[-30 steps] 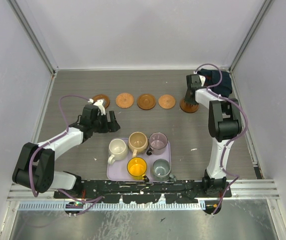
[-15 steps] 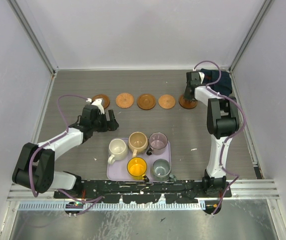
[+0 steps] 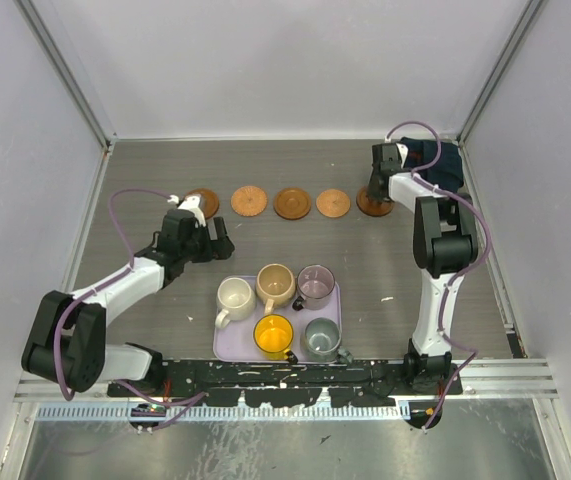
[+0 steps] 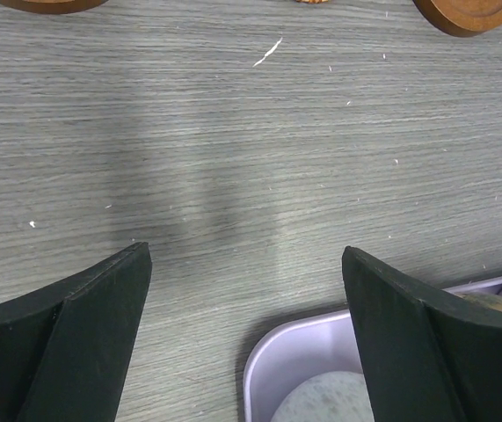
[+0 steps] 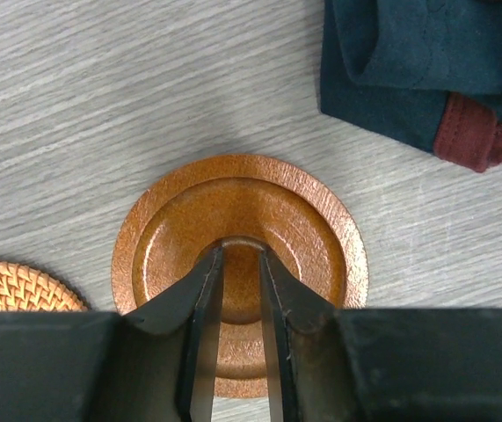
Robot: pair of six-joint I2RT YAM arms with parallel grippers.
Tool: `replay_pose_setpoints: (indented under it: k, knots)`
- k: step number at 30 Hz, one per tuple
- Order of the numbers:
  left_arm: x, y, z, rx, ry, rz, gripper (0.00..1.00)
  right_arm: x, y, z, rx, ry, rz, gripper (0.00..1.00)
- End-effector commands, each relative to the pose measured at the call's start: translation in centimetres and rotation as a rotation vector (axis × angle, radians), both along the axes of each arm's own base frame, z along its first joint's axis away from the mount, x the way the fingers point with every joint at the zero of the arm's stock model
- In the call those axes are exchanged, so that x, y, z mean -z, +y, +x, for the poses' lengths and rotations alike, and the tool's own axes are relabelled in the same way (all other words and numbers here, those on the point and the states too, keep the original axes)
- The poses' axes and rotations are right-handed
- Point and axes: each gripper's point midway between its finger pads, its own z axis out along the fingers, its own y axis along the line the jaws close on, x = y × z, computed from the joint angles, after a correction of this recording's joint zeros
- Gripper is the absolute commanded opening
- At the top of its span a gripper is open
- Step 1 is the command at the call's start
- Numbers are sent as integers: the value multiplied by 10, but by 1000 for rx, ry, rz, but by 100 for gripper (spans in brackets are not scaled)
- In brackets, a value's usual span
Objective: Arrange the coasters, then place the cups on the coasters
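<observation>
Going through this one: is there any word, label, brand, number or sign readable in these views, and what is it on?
None can be read.
The cups, the coasters, the lavender tray and the dark cloth show no print.
Small coloured part on the front rail: too small to tell whether it carries text.

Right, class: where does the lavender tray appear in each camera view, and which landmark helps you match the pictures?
Top external: lavender tray sits at the near edge, centre, below the row of discs.
Left wrist: one rounded corner of the lavender tray shows at the bottom edge, right of centre.
Right wrist: not in it.
Shared landmark: the coasters, seen in all three views.
</observation>
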Motion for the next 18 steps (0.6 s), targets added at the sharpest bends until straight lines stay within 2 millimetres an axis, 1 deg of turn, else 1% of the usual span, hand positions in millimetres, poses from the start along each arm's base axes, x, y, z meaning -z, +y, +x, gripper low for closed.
replay_pose_setpoints:
  k: [1, 2, 6, 10, 13, 15, 18]
  knots:
    - [-26, 1, 15, -27, -103, -8, 91, -23, 3, -9, -26, -25, -6, 29]
    - [-28, 1, 16, -30, -108, -8, 91, -34, 5, -9, -30, -48, -5, 30]
    - [-38, 4, 24, -52, -139, 1, 92, -65, 13, -10, -54, -120, 8, 32]
    - [-53, 14, 37, -100, -193, 39, 93, -88, 22, -13, -80, -176, 15, 33]
    - [-59, 24, 47, -140, -224, 63, 94, -97, 38, -15, -143, -192, 59, 32]
    - [-61, 31, 54, -166, -232, 65, 94, -97, 48, -17, -182, -196, 78, 32]
    - [-62, 39, 64, -195, -239, 55, 94, -92, 60, -18, -228, -195, 96, 32]
